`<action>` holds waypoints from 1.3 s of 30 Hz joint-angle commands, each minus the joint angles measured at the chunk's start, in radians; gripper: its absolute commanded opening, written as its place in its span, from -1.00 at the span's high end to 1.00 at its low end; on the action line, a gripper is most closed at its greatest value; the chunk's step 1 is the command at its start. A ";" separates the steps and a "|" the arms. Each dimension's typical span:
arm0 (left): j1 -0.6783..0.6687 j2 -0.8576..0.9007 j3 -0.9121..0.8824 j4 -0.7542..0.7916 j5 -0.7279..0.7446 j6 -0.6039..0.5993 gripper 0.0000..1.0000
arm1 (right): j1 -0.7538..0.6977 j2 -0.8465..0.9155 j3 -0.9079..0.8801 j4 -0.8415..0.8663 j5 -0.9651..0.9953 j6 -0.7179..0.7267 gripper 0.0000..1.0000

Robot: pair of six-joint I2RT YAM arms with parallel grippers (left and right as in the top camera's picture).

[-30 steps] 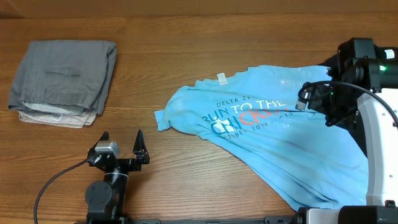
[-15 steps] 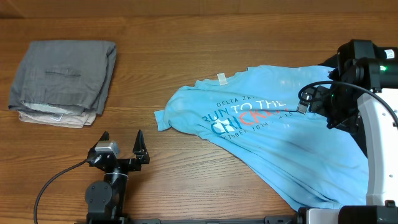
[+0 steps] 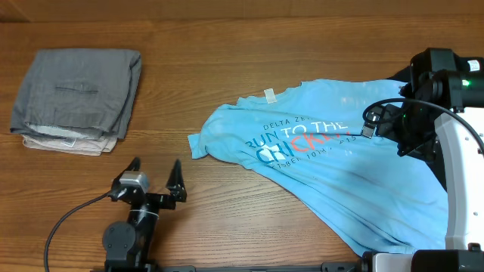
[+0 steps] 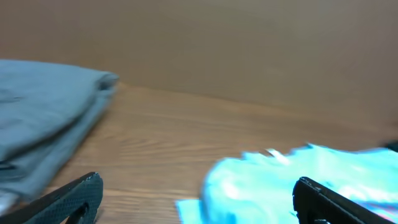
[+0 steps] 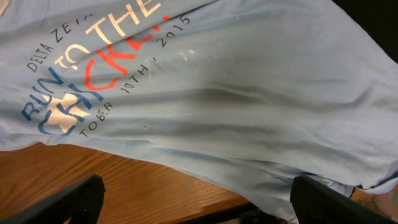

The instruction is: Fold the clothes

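Observation:
The light blue T-shirt (image 3: pixel 340 162) lies rumpled and spread out on the right half of the wooden table, with white and coral-red lettering (image 3: pixel 302 136) facing up and a white neck label (image 3: pixel 269 94). My left gripper (image 3: pixel 156 165) is open and empty near the front edge, left of the shirt. In the left wrist view, the shirt (image 4: pixel 292 174) is blurred between the gripper's fingers (image 4: pixel 196 205). My right gripper (image 3: pixel 412 134) hovers over the shirt's right part. In the right wrist view its fingers (image 5: pixel 199 199) are wide apart above the cloth (image 5: pixel 236 99).
A stack of folded grey clothes (image 3: pixel 76 98) lies at the back left, also in the left wrist view (image 4: pixel 43 118). The table's front edge (image 5: pixel 186 214) shows under the right gripper. A black cable (image 3: pixel 64 223) runs from the left arm.
My left gripper has shifted slightly to the right, still open. The right arm has barely moved, and the shirt lies as before.

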 commanded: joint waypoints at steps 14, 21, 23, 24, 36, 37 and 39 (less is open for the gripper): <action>-0.007 0.666 1.077 -0.687 0.089 0.104 -1.00 | -0.006 -0.012 0.013 0.006 0.009 0.004 -1.00; -0.086 1.216 1.691 -1.048 0.048 0.257 -1.00 | -0.006 -0.012 0.013 0.006 0.008 0.004 -1.00; -0.135 1.357 1.835 -1.125 -0.002 0.270 -1.00 | -0.006 -0.012 0.013 0.006 0.009 0.004 -1.00; -0.161 1.423 1.896 -1.156 -0.017 0.282 -1.00 | -0.006 -0.012 0.013 0.006 0.009 0.004 -1.00; -0.346 1.965 2.038 -1.032 -0.027 0.302 -1.00 | -0.006 -0.012 0.013 0.006 0.009 0.004 -1.00; -0.349 1.997 2.038 -1.022 -0.027 0.303 -0.80 | -0.006 -0.012 0.013 0.006 0.009 0.004 -1.00; -0.357 2.053 2.038 -1.012 -0.028 0.332 -0.40 | -0.006 -0.012 0.013 0.006 0.009 0.004 -1.00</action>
